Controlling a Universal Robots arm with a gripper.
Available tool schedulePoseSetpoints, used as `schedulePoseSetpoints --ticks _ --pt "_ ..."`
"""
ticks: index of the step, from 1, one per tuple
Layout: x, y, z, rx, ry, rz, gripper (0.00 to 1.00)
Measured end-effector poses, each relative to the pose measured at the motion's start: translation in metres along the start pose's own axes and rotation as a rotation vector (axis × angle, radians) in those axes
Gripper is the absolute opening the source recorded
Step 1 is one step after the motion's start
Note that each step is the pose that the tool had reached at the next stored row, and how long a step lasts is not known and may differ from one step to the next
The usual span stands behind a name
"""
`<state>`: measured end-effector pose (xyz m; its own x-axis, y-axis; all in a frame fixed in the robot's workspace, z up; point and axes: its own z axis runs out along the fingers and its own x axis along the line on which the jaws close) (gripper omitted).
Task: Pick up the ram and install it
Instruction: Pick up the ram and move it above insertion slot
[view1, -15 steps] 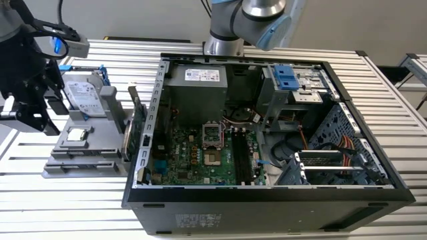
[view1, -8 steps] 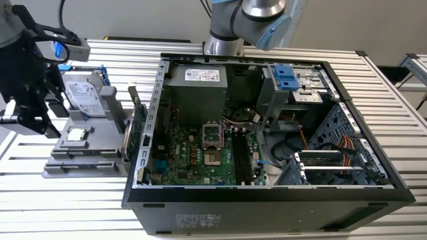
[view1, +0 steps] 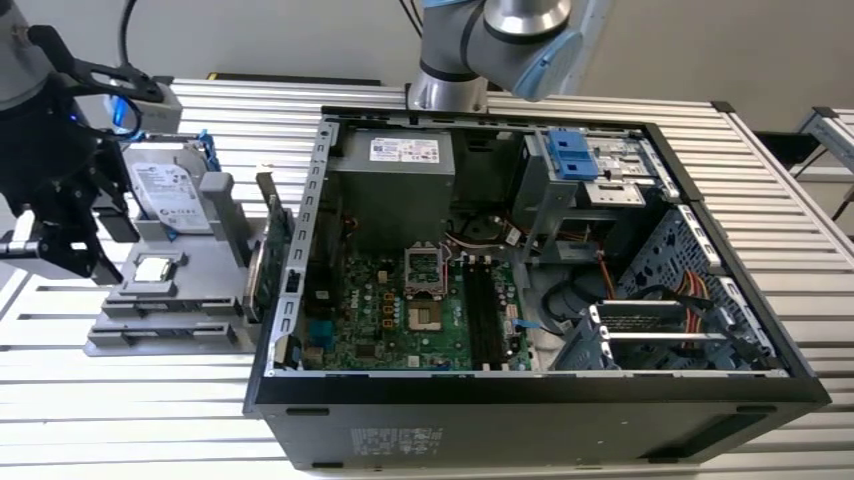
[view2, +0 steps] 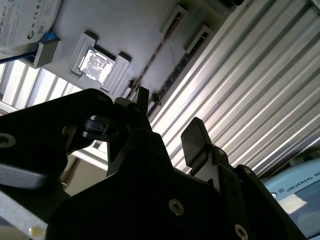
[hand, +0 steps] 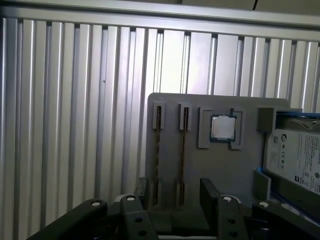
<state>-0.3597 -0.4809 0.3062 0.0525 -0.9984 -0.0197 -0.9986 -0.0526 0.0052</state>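
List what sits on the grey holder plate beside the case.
Two thin boards edge-on in slots, a square silver processor, a silver hard drive. The black fingers hide part of the grey plate.

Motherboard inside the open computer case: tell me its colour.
The motherboard is green; the exterior view shows it best.

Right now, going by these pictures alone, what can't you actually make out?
First wrist view: the ram stands edge-on in the grey holder, so its chips are hidden; the end effector covers neither end of it.
First wrist view: the hard drive is cut off by the picture's edge.
Exterior view: the motherboard slots are too small to tell whether their latches are open.
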Motion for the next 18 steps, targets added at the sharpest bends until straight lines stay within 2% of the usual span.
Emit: schedulePoseSetpoints --ticks 6,18 --pt "0.0007 0.0000 0.0048 -0.0001 0.0000 0.000 1.00" --pt "0.0023 0.0002 0.0102 -0.0001 0.0000 0.000 1.00"
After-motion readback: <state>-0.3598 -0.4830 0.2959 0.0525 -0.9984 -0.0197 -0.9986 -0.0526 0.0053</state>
